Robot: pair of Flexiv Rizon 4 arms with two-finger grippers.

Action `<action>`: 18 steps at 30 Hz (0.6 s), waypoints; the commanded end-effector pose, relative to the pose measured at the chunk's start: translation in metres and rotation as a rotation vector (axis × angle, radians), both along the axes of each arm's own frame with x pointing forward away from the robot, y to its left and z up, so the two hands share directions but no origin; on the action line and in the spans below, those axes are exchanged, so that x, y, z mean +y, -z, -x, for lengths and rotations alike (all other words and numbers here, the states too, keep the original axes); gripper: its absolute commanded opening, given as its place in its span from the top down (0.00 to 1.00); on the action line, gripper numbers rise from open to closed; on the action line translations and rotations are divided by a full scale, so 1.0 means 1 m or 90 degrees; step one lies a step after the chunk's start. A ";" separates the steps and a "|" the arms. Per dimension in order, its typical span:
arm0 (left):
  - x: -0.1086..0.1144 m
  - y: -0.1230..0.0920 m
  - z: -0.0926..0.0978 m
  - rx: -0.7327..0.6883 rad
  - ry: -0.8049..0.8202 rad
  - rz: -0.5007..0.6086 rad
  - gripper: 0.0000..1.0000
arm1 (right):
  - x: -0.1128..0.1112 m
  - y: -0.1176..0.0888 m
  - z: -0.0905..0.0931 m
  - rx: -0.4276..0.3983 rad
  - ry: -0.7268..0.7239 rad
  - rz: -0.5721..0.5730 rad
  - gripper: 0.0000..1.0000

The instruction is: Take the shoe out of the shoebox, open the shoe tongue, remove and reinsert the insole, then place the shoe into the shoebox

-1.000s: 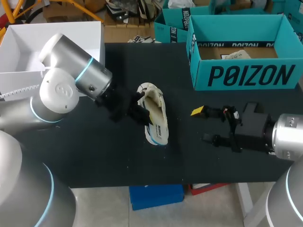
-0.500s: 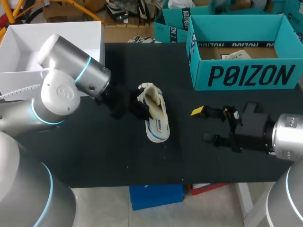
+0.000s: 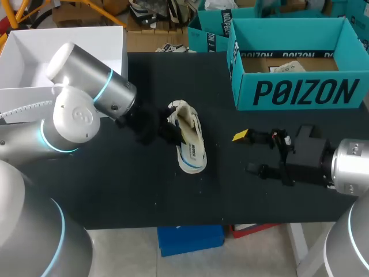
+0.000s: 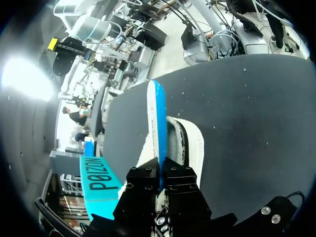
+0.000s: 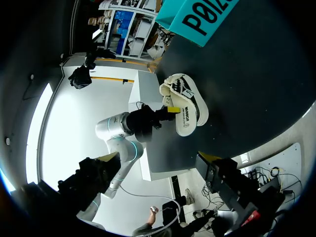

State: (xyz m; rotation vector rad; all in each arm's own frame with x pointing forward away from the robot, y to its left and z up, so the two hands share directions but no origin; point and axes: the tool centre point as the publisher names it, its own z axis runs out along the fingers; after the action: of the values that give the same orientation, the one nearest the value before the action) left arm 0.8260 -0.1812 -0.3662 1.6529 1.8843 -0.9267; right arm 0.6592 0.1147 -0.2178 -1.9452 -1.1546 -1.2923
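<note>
A cream shoe point(image 3: 188, 137) with a white and blue insole stands upright in the middle of the black table. My left gripper point(image 3: 168, 134) is shut on its near side. In the left wrist view the black fingers point(image 4: 148, 190) pinch the thin blue-and-white insole point(image 4: 157, 123) of the shoe point(image 4: 190, 145). My right gripper point(image 3: 248, 153) stands open to the right of the shoe, well apart from it, with nothing between its fingers. Its view shows the shoe point(image 5: 185, 106) ahead with the left arm at it. The teal shoebox point(image 3: 300, 92) stands open at the back right.
A white open box point(image 3: 23, 63) stands at the table's left edge behind my left arm. A second teal box point(image 3: 209, 32) is behind the shoebox. Bare black tabletop point(image 3: 144, 190) lies in front of the shoe.
The shoe has stayed about where it was. The right arm has kept still and open.
</note>
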 end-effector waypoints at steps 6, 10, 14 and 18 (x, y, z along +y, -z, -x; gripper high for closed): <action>-0.004 -0.012 0.014 -0.006 0.024 0.010 0.21 | 0.001 0.000 0.000 0.000 0.001 0.001 0.00; -0.004 -0.015 0.026 -0.002 0.039 0.017 0.19 | 0.001 0.000 0.000 0.000 0.001 0.001 0.00; -0.006 -0.016 0.035 0.002 0.051 0.020 0.29 | 0.001 0.000 0.000 0.000 0.001 0.001 0.00; -0.009 -0.013 0.042 0.010 0.062 0.024 0.52 | 0.001 0.000 0.000 0.000 0.001 0.001 0.00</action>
State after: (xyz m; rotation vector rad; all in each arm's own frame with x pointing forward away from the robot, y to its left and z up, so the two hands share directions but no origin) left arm 0.7870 -0.1913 -0.3519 1.7343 1.8039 -1.0138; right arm 0.6592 0.1147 -0.2178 -1.9452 -1.1546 -1.2923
